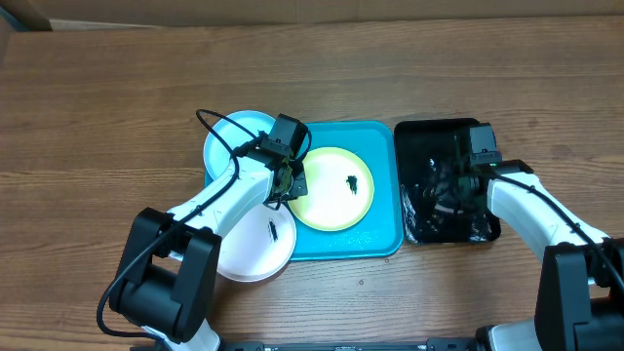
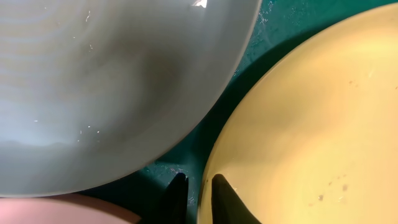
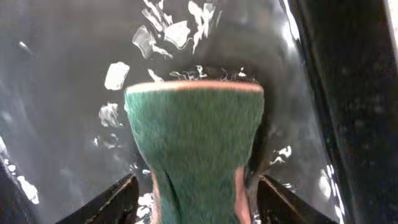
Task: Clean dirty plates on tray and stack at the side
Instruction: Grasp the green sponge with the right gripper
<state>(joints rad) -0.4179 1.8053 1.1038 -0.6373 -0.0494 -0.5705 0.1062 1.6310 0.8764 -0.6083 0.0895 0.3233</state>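
Note:
The yellow-green plate [image 1: 331,188] lies in the turquoise tray [image 1: 380,229] with a dark smear near its middle. My left gripper [image 1: 290,182] is at its left rim. In the left wrist view the fingers [image 2: 229,200] stand nearly together with the plate's [image 2: 311,124] rim between them. The pale blue plate [image 1: 237,144] overlaps the tray's left edge. The white plate [image 1: 255,246], with a small dark smear, rests over the tray's lower left corner. My right gripper [image 3: 199,186] holds a green sponge [image 3: 194,137] upright over the black tray.
A glossy black tray [image 1: 439,129] with wet, shiny contents stands right of the turquoise tray. Its dark wall [image 3: 348,93] rises close to the sponge's right. Bare wooden table [image 1: 117,97] surrounds both trays.

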